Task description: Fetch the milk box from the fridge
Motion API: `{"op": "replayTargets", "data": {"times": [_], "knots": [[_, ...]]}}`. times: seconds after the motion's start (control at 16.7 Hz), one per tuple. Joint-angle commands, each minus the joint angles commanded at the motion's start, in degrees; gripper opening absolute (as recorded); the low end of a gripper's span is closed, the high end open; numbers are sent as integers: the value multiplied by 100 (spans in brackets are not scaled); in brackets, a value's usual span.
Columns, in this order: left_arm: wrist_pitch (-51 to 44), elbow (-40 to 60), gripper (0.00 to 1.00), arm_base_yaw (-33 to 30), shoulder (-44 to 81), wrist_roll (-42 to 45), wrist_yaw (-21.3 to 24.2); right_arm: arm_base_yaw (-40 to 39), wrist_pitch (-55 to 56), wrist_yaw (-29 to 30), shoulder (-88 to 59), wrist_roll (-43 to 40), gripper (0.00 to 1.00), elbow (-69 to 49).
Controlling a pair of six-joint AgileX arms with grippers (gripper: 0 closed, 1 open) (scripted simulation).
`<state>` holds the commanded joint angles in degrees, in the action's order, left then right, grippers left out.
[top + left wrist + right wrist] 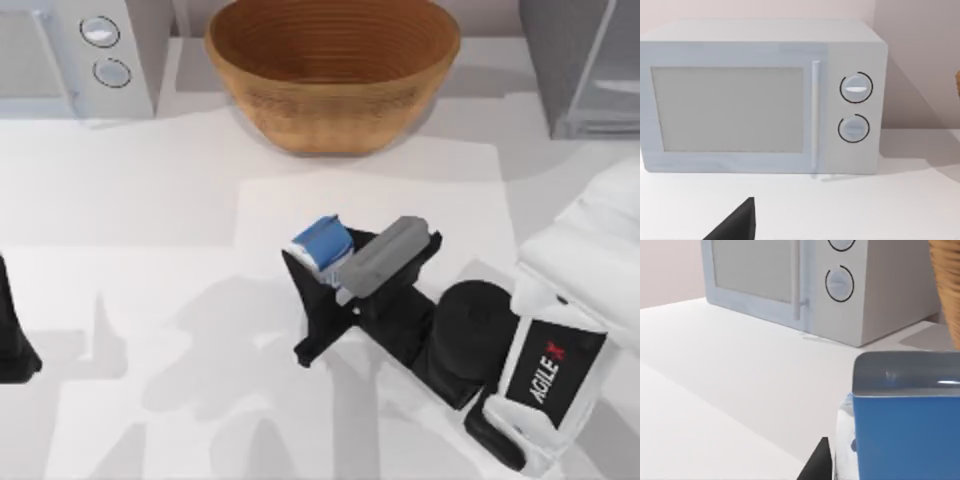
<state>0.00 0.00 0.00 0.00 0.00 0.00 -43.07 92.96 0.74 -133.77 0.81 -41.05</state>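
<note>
The right gripper has its jaws clamped on the milk box over the middle of the table, the blue and white carton tilted between the black fingers, close to the camera in the right wrist view. Beyond it the brown bowl sits at the far edge, the white microwave in the far left corner and the grey fridge in the far right corner. The left arm is parked at the table's left edge, and I cannot tell how its jaws stand.

One camera looks down at a slant on the desk. Both wrist cameras sit low, facing the white microwave, the left one nearer it.
</note>
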Motion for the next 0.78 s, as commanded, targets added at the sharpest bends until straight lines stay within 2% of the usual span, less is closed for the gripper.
{"op": "replayTargets", "data": {"times": [0.42,0.78], "knots": [[0,0,100,0,0,0,0,0,0,0,0,0,98,0],[0,0,100,0,0,0,0,0,0,0,0,0,100,0]]}}
